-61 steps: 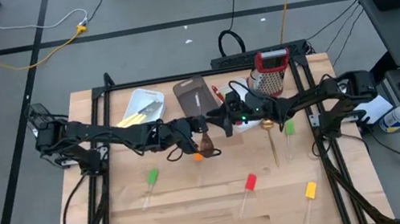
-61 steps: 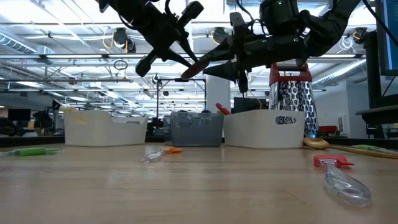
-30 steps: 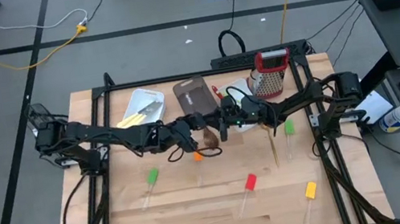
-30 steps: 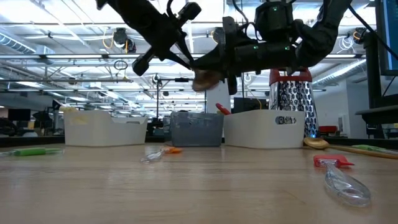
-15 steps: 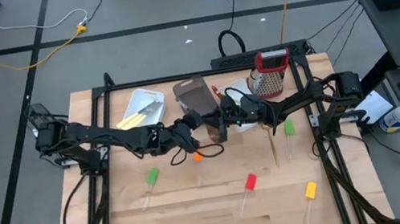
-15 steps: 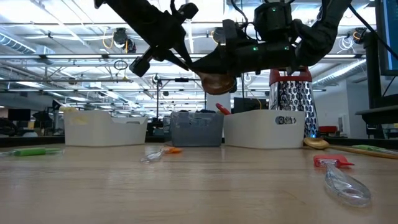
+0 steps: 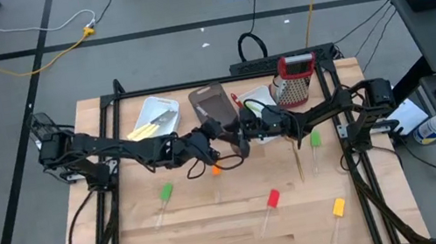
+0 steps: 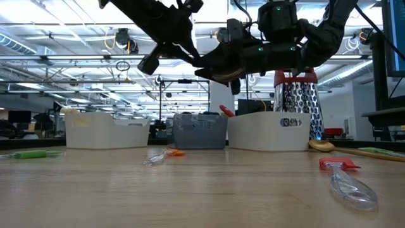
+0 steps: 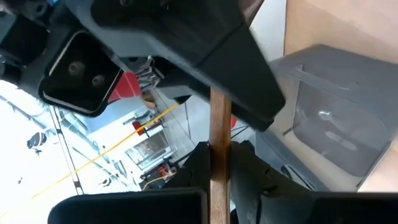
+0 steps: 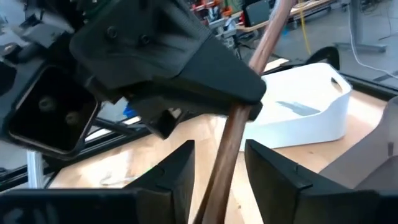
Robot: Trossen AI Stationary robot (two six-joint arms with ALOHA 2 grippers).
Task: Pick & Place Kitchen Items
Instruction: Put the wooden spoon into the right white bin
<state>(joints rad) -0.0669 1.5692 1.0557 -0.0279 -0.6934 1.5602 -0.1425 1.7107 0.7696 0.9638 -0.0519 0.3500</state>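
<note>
Wooden table (image 7: 201, 231), three tubs (two white) (image 8: 107, 130), five spatulas (image 7: 273, 199)

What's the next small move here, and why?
Probably close the right hand on the spoon. Its fingers stand open on either side of the handle, with gaps, while the left hand is shut on the same handle in mid-air. The handover looks incomplete, and closing should let the right arm take the spoon.

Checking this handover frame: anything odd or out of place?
Nothing spilled or damaged. Only oddity: the wooden spoon hangs mid-air above the table, between the left gripper, shut on it, and the right gripper, whose fingers stand apart around its handle.
</note>
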